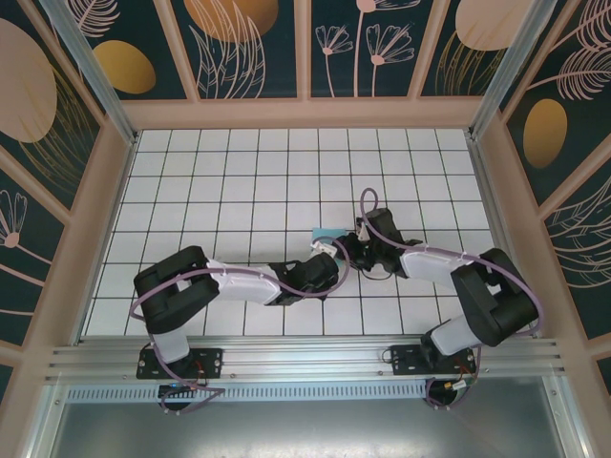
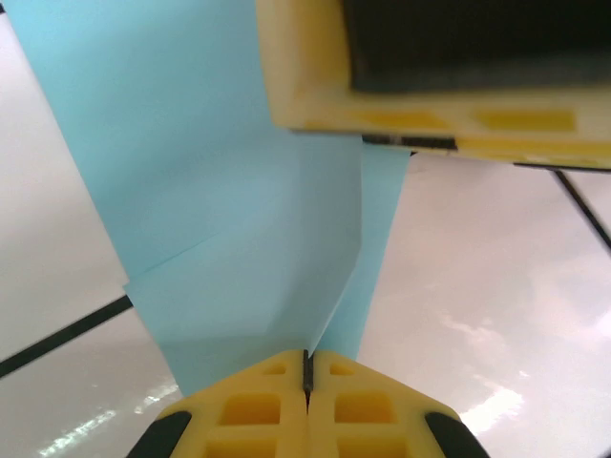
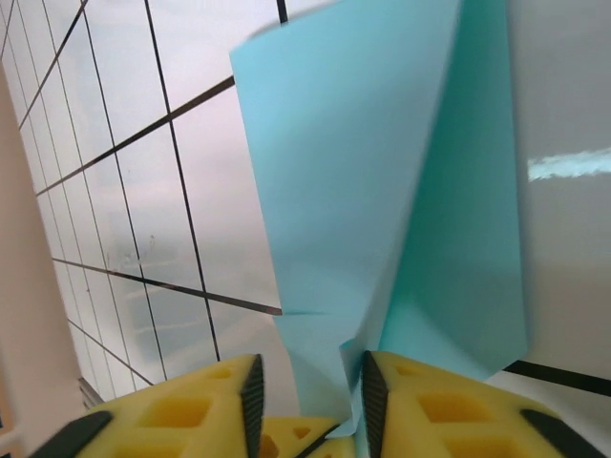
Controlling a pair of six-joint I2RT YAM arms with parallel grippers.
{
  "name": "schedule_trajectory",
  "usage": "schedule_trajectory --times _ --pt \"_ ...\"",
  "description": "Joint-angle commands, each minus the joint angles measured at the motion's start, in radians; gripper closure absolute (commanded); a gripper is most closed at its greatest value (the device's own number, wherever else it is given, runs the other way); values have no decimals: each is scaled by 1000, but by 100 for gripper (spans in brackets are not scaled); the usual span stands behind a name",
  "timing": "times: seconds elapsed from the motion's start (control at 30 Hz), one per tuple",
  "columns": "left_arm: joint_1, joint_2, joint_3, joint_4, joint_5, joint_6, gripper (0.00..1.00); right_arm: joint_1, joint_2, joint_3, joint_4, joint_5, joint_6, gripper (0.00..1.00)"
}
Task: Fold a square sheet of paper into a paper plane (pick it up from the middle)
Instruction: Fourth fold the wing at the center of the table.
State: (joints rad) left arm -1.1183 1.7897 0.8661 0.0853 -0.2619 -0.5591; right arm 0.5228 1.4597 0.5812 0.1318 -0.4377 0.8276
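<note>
The square sheet of paper [image 1: 331, 232] is a folded, creased light-blue shape held just above the table's middle. Whether it has a paper plane's form, I cannot tell. My left gripper [image 2: 307, 367] is shut on the paper's [image 2: 239, 191] lower edge, the fold pinched between its yellow fingers. My right gripper [image 3: 310, 396] stands open, and the paper's [image 3: 363, 172] corner hangs loose between its jaws, near the right-hand one. In the top view the left gripper [image 1: 329, 254] and right gripper [image 1: 348, 246] meet tip to tip over the paper.
White gridded table [image 1: 239, 181] all round, walled by a wooden frame [image 1: 305, 113] at the back and sides. One of the right gripper's fingers [image 2: 430, 114] hangs close above the paper in the left wrist view. Both arms lie low across the near tiles.
</note>
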Motion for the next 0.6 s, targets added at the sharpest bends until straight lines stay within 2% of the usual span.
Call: schedule_trajectory --times 0.0,0.17,0.37,0.43,0.57 --pt "30 -47 -60 101 99 -56 100 -17 -79 28 -73 22 -80 60" --pt "95 -117 -167 247 234 -105 100 -47 -147 13 -109 24 -123 55" --pt "137 -130 -231 344 326 -144 100 -61 -189 -9 -96 9 -140 53" --pt "144 -136 -252 376 340 -164 100 -60 -181 -10 -91 -4 -148 57" --pt "171 -145 -297 457 392 -205 100 -60 -133 -6 -79 -41 -170 77"
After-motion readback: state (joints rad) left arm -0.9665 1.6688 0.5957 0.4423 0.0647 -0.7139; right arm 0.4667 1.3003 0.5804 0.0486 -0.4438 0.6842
